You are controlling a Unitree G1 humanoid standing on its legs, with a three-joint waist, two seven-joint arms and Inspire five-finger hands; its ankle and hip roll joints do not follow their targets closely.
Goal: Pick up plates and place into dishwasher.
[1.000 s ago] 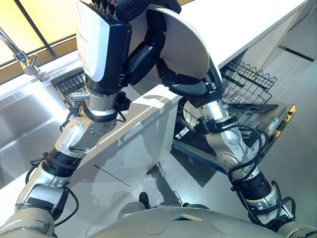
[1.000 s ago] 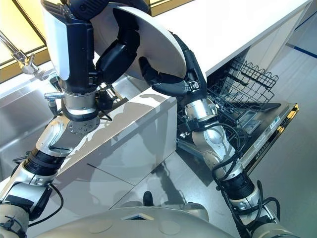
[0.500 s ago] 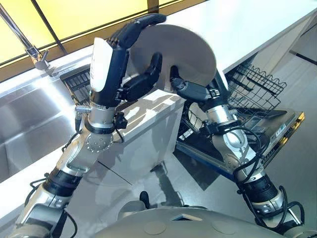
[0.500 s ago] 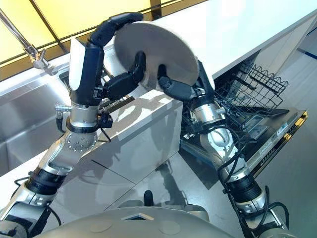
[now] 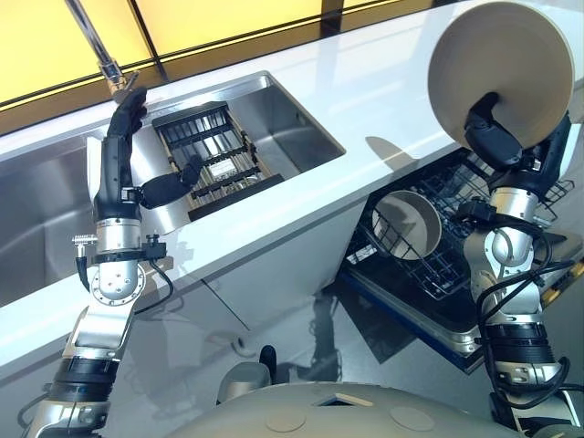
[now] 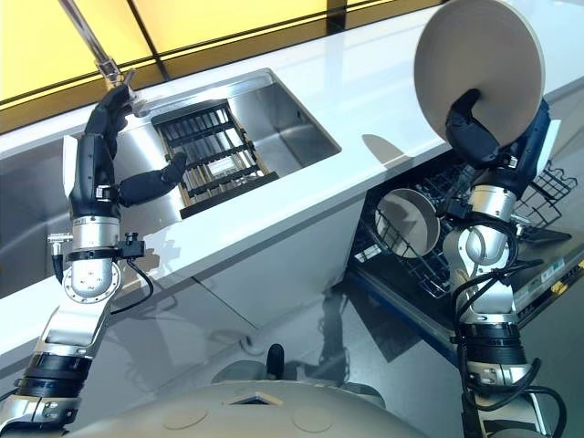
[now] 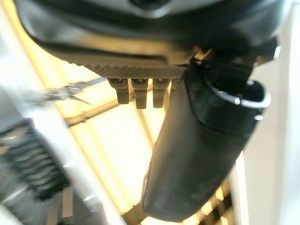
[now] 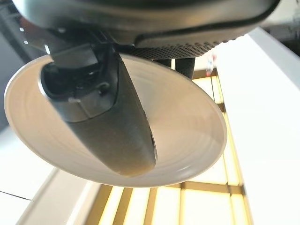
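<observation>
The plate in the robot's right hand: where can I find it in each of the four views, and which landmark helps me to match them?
Left eye view: the plate is at the upper right, held up above the dishwasher rack.
Right eye view: upper right again, pinched by the right hand.
Right wrist view: across the middle, behind the thumb.
Left wrist view: not in it.
Shared landmark: the white counter.

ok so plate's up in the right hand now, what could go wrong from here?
1. The right hand pinches the plate near its lower edge only, held upright above the countertop; it could tip or slip on the way down.
2. A plate already stands in the dishwasher rack; lowering into that slot could knock the two together.
3. The left hand hangs open over the sink, too far away to steady anything.
</observation>
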